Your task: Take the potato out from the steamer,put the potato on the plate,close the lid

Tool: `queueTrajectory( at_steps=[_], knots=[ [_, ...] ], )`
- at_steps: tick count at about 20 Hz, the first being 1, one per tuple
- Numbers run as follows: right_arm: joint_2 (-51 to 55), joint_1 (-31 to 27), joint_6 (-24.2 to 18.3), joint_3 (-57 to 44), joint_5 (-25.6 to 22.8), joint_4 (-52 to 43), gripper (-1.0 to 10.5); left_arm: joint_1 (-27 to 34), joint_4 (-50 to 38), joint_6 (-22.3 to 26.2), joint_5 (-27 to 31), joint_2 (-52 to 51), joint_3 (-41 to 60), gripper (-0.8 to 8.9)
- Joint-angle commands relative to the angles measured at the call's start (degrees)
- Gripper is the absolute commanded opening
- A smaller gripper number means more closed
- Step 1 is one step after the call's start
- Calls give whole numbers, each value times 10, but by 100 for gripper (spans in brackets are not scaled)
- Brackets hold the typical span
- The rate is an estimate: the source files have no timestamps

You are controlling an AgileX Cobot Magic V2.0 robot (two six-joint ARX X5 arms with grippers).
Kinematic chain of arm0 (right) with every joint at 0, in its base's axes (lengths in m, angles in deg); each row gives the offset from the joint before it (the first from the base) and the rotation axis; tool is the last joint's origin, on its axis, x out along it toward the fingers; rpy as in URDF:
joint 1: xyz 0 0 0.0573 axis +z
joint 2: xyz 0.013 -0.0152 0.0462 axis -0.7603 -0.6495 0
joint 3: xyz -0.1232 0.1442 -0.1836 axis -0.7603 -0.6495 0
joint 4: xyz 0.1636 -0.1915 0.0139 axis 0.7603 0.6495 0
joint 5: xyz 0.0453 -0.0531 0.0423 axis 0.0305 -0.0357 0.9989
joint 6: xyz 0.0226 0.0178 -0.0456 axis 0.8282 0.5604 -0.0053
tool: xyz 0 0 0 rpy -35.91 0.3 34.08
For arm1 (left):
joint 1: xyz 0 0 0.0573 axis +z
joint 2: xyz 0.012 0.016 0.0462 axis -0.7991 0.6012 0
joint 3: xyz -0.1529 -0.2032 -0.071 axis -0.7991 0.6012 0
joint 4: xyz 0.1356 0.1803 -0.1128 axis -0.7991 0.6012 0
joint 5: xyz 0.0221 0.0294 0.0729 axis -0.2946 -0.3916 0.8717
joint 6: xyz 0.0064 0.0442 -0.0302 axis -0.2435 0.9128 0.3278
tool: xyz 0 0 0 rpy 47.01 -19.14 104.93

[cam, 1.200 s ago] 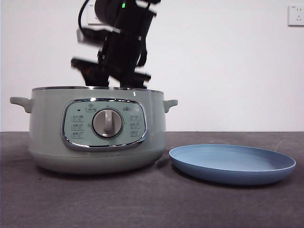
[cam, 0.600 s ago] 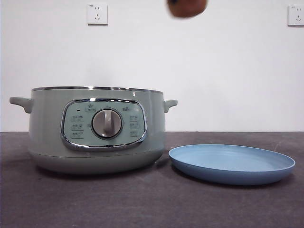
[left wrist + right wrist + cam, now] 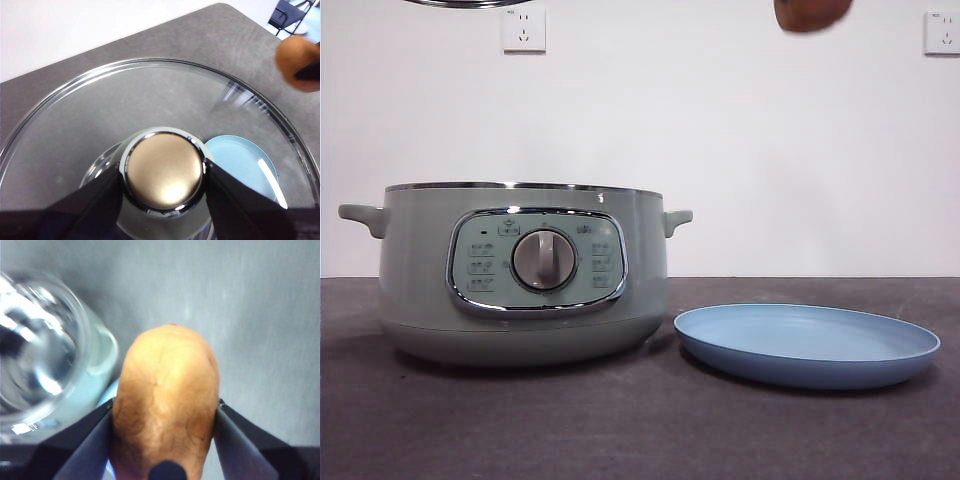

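Observation:
The pale green steamer (image 3: 520, 270) stands open on the table at the left. The light-blue plate (image 3: 807, 343) lies to its right with nothing on it. My right gripper (image 3: 165, 409) is shut on the orange-brown potato (image 3: 165, 400). It holds the potato high, so only its underside shows at the front view's top edge (image 3: 812, 12), above the plate. My left gripper (image 3: 162, 175) is shut on the knob (image 3: 162, 170) of the glass lid (image 3: 75, 125) and holds it high above the steamer. Only the lid's chrome rim (image 3: 465, 3) shows in the front view.
A dark grey table (image 3: 620, 430) runs to a white wall with two sockets (image 3: 524, 30). The potato and a dark jaw of the other arm show past the lid's edge in the left wrist view (image 3: 297, 60).
The arm rose out of the steamer with the potato and carried it right, from above the pot's right rim to above the plate. The lid's rim has come into view at top left.

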Motion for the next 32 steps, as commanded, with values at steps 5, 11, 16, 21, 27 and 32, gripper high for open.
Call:
queueTrajectory(
  at_steps=[5,11,16,21,27,32],
  knots=[
    [-7,-6,7,-185,2,-19,-11,-8,-25,2,-9,-8,-9,-9],
    [-7,11,27,-363,47,-183,-11,-9,-27,2,-9,-8,-9,-9],
    [-10,20,42,-485,47,-327,-11,-9,-26,2,-9,-8,-9,-9],
    [-28,20,40,-544,47,-374,-11,-9,-26,2,-9,-8,-9,-9],
    [-43,21,51,-545,47,-388,260,-12,-24,2,-8,-8,-9,-9],
    [-39,20,51,-543,45,-378,536,-12,-28,2,-7,-8,-9,-9]
  ],
)
